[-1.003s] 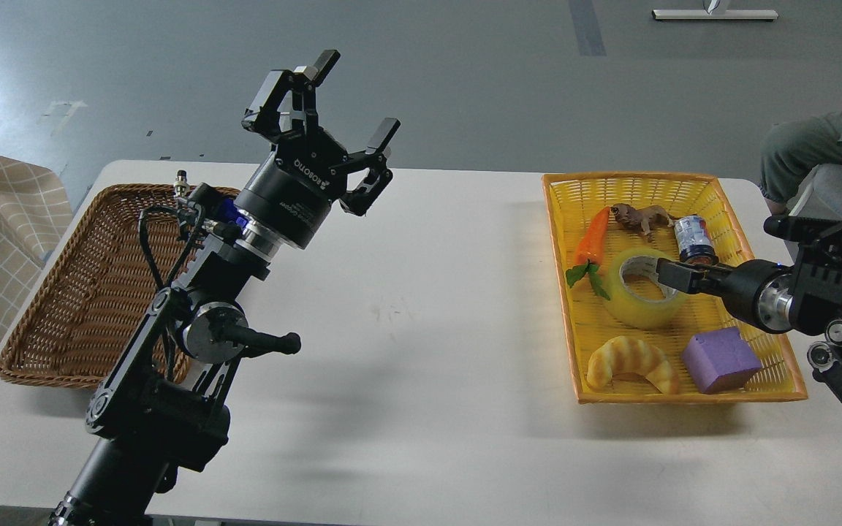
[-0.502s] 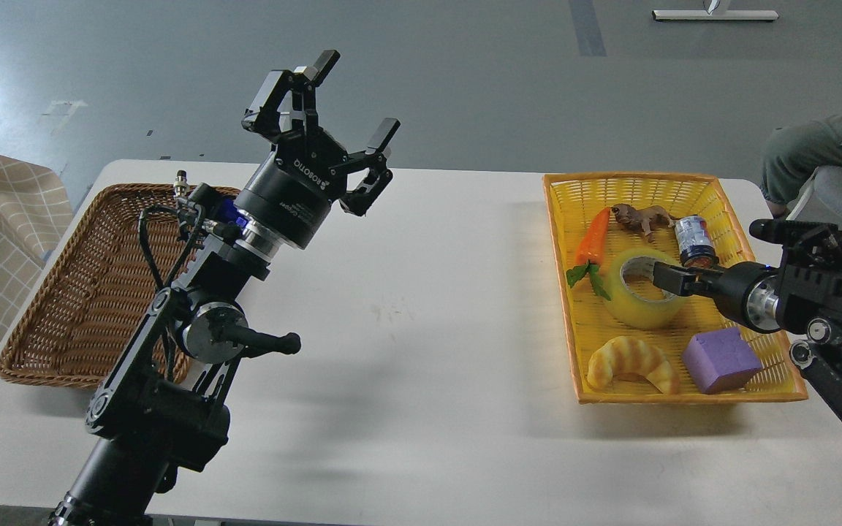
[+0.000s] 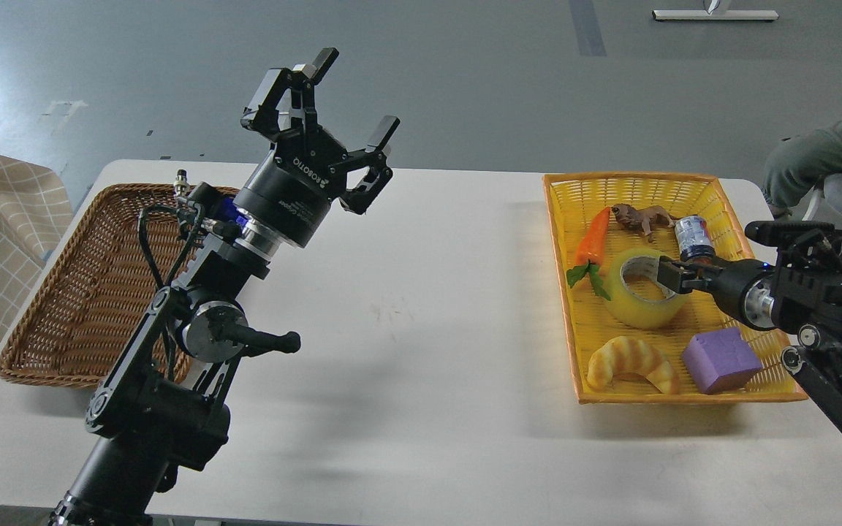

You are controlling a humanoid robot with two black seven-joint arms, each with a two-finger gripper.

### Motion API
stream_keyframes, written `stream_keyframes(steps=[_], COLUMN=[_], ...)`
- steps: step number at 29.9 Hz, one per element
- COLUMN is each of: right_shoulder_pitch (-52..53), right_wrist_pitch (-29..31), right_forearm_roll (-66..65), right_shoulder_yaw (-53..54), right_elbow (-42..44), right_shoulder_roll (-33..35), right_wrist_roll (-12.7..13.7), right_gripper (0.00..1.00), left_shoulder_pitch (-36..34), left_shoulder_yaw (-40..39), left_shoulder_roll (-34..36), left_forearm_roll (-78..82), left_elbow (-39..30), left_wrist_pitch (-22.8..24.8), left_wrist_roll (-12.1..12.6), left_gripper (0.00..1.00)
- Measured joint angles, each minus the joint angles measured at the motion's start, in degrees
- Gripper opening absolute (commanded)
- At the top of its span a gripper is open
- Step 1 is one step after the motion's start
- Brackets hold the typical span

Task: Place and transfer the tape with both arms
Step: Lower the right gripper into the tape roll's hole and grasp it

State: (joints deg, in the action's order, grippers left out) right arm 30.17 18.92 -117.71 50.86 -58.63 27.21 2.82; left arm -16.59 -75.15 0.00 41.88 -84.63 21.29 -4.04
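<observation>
The tape (image 3: pixel 633 303), a translucent yellow roll with a pale core, lies flat in the middle of the yellow basket (image 3: pixel 629 176) on the right of the table. My right gripper (image 3: pixel 671 277) comes in from the right and sits at the roll's right rim, over the core. It looks small and dark, so I cannot tell whether its fingers are apart or gripping the rim. My left gripper (image 3: pixel 357 91) is open and empty, held high above the table's left half, pointing up and away.
The yellow basket also holds a carrot (image 3: pixel 593 237), a toy animal (image 3: pixel 644 217), a small bottle (image 3: pixel 693 237), a croissant (image 3: pixel 633 361) and a purple block (image 3: pixel 721 359). A brown wicker basket (image 3: pixel 85 292) stands at the left. A seated person (image 3: pixel 823 153) is at the far right.
My right arm's wrist and elbow have shifted left, while its gripper stays at the tape's right rim. The tape has not visibly moved. My left arm is nearly unchanged.
</observation>
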Motion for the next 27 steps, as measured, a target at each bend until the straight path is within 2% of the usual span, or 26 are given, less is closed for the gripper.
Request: stream_keyframes(steps=[18, 20, 26, 27], right_shoulder_pitch=[-1.25, -1.29, -1.29, -1.29], right_wrist_pitch=[-2.51, -3.13, -4.6, -4.78], right_forearm_roll=[0.08, -0.01, -0.07, -0.06], right_shoulder_yaw=[-2.05, -2.53, -4.0, -4.06], right_elbow=[-0.4, -0.27, -0.06, -0.04], right_shoulder_roll=[-0.85, -0.84, -0.74, -0.74], right_wrist_roll=[-0.03, -0.03, -0.01, 0.0], right_gripper=[0.82, 0.78, 0.57, 0.57], left_shoulder_pitch=[-0.11, -0.11, -0.11, -0.11], left_shoulder_yaw=[-0.34, -0.35, -0.43, -0.43], left_shoulder_roll=[0.0, 0.0, 0.0, 0.0], left_forearm_roll=[-0.22, -0.22, -0.22, -0.22], left_elbow=[-0.36, -0.36, -0.36, -0.36], left_wrist_pitch=[-0.63, -0.63, -0.71, -0.72], left_wrist_roll=[0.09, 0.09, 0.09, 0.08], left_gripper=[0.98, 0.98, 0.98, 0.98])
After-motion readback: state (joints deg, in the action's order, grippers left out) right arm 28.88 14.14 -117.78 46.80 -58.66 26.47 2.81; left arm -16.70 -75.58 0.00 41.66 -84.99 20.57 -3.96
